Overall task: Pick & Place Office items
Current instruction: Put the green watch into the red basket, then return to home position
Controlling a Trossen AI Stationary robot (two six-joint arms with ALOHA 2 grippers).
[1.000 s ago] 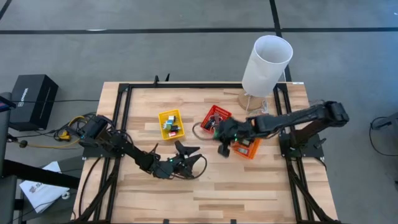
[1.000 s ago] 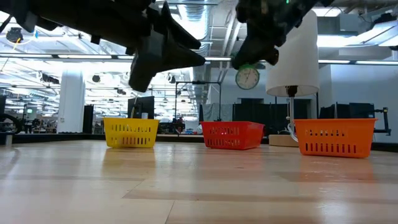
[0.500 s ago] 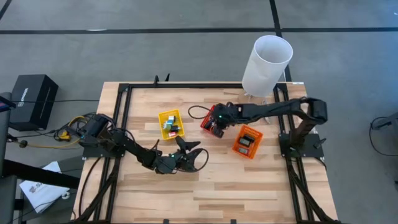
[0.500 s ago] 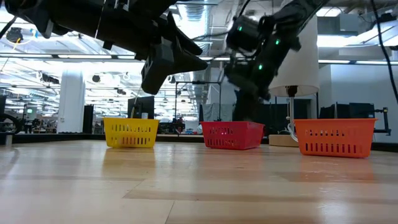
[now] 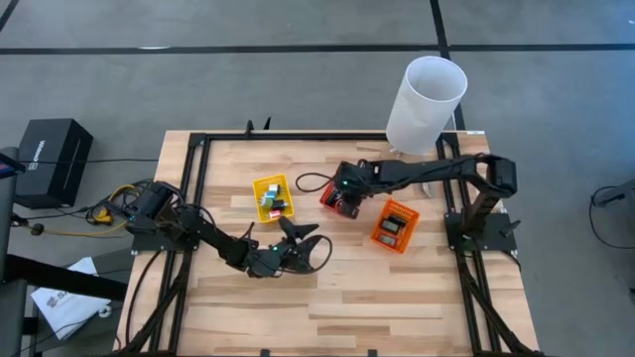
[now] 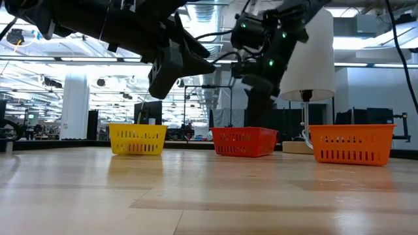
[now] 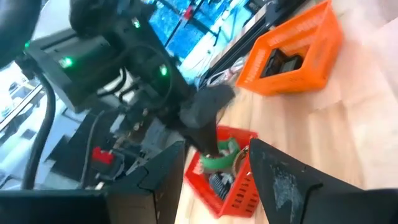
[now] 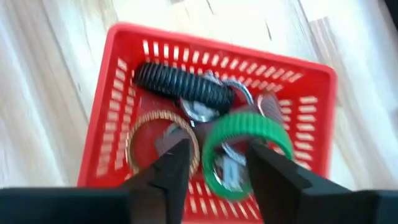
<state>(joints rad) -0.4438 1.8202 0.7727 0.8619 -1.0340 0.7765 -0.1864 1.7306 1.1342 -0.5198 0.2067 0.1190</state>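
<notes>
- My right gripper (image 8: pixel 211 165) is hovering directly over the red bin (image 8: pixel 112 93), fingers (image 8: pixel 165 171) standing apart with nothing between them.
- A green ring (image 8: pixel 245 155) is lying just beyond my fingertips, inside the red bin, on top of a black coil (image 8: pixel 183 87), a thin tan ring (image 8: pixel 163 149) and some metal rings.
- I am judging this as the drop-off step: the ring sits free in the bin.
- My left gripper (image 5: pixel 303 253) is hanging above bare desk (image 5: pixel 397 297), fingers open and empty, close to the yellow bin.
- Next move, as I read it: lifting my right fingers clear of the bin, then drawing back.
- My right wrist view is showing the red bin's contents; the low view shows only its slotted wall (image 6: pixel 245 142).
- The high view is showing small items in the yellow bin (image 5: pixel 272 197) and a dark item in the orange bin (image 5: pixel 394 225).
</notes>
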